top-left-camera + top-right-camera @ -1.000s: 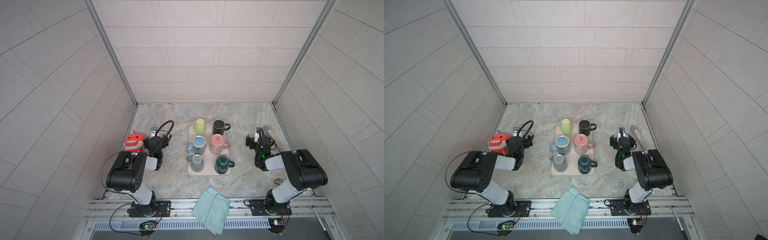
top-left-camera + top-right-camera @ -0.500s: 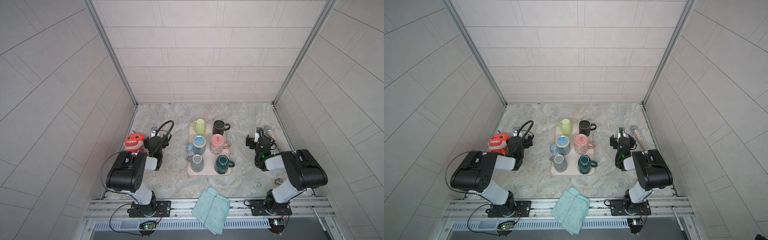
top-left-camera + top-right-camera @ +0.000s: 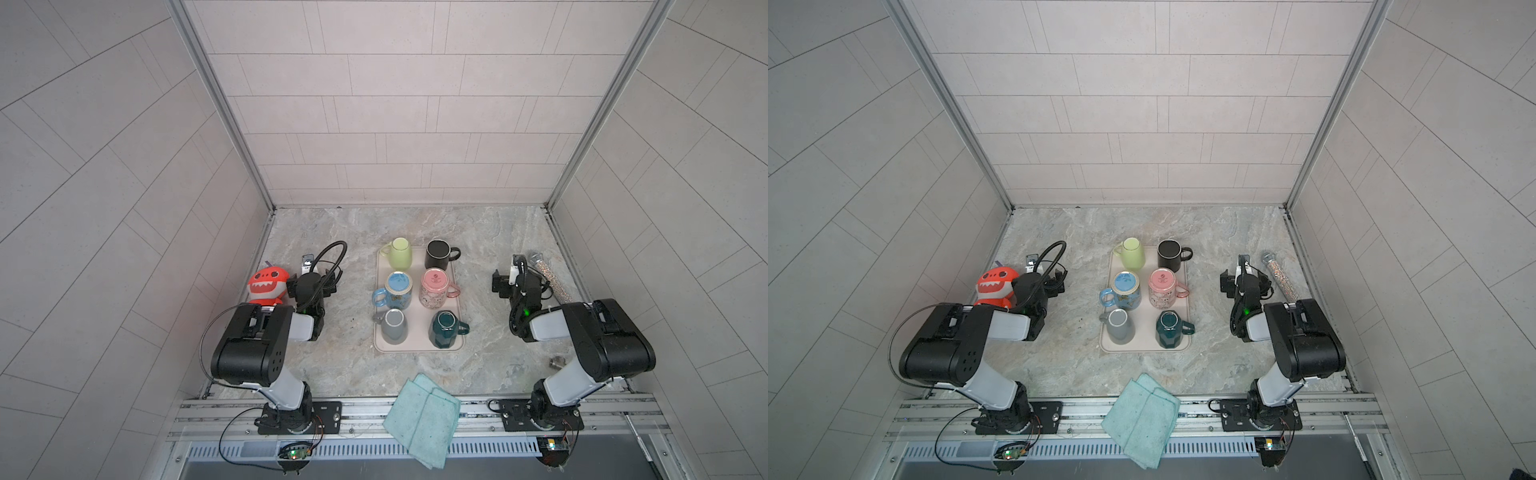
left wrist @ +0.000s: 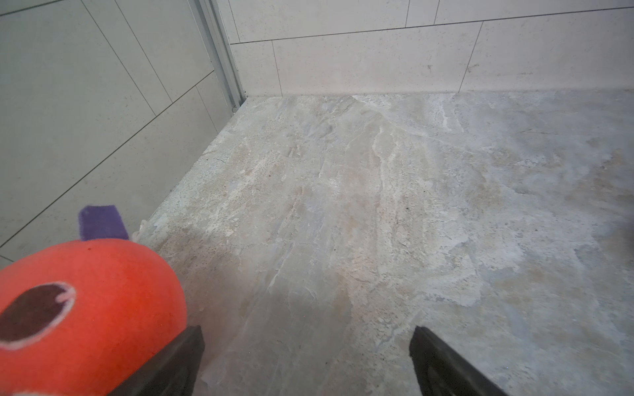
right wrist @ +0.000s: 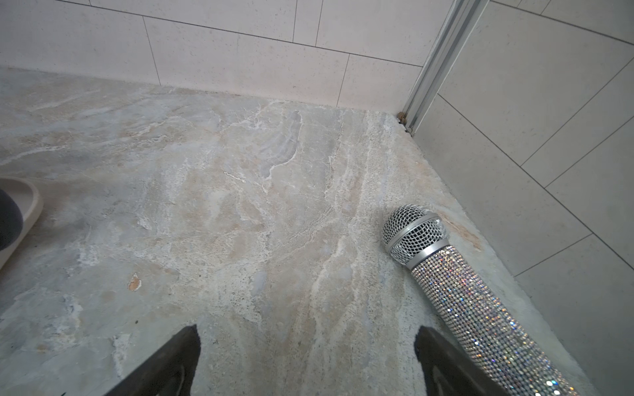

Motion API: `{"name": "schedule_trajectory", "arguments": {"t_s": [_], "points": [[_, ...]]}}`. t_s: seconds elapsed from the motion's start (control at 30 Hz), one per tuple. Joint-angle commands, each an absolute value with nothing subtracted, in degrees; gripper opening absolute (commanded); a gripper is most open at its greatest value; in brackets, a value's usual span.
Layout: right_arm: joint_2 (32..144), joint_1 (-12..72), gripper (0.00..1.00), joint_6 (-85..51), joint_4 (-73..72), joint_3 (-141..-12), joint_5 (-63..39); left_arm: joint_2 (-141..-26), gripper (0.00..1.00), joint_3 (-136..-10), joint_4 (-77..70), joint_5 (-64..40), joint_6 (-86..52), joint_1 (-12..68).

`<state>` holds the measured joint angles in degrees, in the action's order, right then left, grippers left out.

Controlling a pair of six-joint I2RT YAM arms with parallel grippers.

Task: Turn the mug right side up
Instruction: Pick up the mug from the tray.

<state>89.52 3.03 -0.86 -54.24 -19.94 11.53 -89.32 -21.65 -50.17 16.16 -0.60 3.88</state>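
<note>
Although six mugs stand on the tray (image 3: 419, 332) at the middle of the table (image 3: 340, 365), only two plainly show a flat, marked underside facing up. These are the pink mug (image 3: 434, 289) at the middle of the tray's right edge and the blue mug (image 3: 397, 289) at the middle of its left edge. The task does not say which is meant. These notes take the pink mug; the same holds, mirrored, for the blue one.

Jaws: the left jaws stand apart over bare table near the left edge, just beside the red plush toy (image 4: 85, 308). The right jaws stand apart near the right edge, just beside the glitter microphone (image 5: 463, 291). Neither pair holds anything, and both are well apart from the tray.

Step in hand, as judged: the approach, with no grasp begun.

Recommendations:
- Use the right arm, since the pink mug's handle (image 3: 454, 291) points toward the table's right edge.
- Draw the right jaws clear of the microphone first, so that it is not swept along.
- Come in low from the tray's right edge and clamp across the mug's wall rather than the thin handle. The glaze probably slips.
- Lift well clear before rotating. The black mug (image 3: 438, 254) and the dark green mug (image 3: 442, 331) stand close on either side, so a turn at tray level would likely strike them.
- Set the mug down base-first in the same gap, and open the jaws only once it sits flat.
</note>
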Motion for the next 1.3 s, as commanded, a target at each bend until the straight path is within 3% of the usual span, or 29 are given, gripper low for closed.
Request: {"name": "schedule_trajectory", "arguments": {"t_s": [0.0, 0.37, 0.67, 1.03, 1.27], "points": [[82.1, 3.3, 0.99, -0.9, -46.1, -22.2, 14.0, -82.1, 1.0, -25.3, -41.2, 18.7, -1.8, 3.7], [64.5, 3.5, 0.99, -9.1, -4.7, -41.1, 9.9, -65.9, 1.0, -36.5, -18.3, 21.5, -6.8, 4.0], [71.4, 3.5, 0.99, -15.4, 48.7, -73.9, -4.2, -67.9, 1.0, -56.4, 9.3, -1.0, -11.2, 4.0], [76.3, 3.5, 0.99, -21.5, 66.5, -81.3, -23.8, -72.9, 1.0, -63.6, 15.2, -18.6, -16.6, 3.9], [86.7, 2.4, 0.95, -33.4, 58.1, -81.6, -41.5, -73.5, 1.0, -63.2, 13.7, -22.2, -17.2, 3.9]]}}
